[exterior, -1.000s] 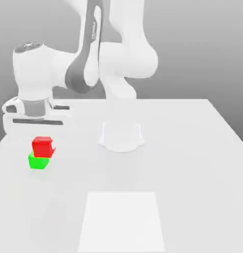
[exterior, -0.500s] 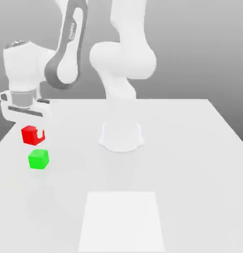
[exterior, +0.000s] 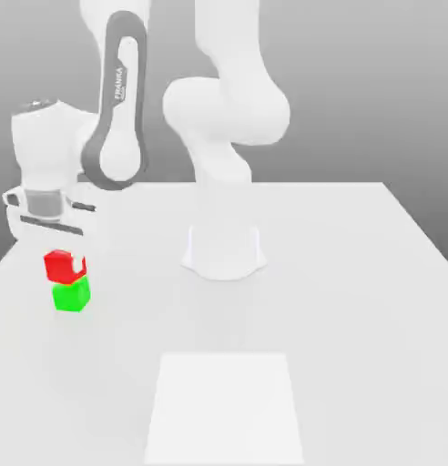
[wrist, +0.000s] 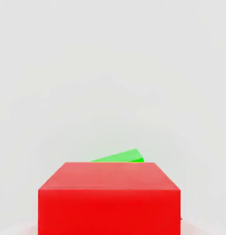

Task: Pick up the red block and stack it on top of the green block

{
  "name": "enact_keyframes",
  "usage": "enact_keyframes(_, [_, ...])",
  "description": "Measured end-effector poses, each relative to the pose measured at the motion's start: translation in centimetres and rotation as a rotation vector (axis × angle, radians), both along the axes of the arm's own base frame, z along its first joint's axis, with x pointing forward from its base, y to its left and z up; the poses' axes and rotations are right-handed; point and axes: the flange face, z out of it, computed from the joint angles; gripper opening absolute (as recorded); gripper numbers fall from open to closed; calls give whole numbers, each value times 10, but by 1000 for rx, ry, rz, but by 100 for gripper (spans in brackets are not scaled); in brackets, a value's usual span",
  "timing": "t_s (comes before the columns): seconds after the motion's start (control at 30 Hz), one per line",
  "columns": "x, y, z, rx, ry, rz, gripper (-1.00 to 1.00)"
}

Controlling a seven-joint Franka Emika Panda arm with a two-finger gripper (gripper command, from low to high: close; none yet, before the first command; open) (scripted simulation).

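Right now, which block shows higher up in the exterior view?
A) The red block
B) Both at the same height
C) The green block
A: in the exterior view the red block appears just above the green block, with the gripper around it.

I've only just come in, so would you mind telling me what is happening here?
The robot arm's gripper is holding the red block over the green block, apparently to stack it there. The two blocks are turned differently, and the red one sits a little towards the exterior view's left. I can't tell whether they touch yet.
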Motion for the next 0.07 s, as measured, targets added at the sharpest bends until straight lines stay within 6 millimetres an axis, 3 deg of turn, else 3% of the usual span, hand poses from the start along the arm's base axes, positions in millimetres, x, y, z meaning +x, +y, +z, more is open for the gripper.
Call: enact_keyframes(0.07, [-1, 1, -5, -1, 5, 0, -100])
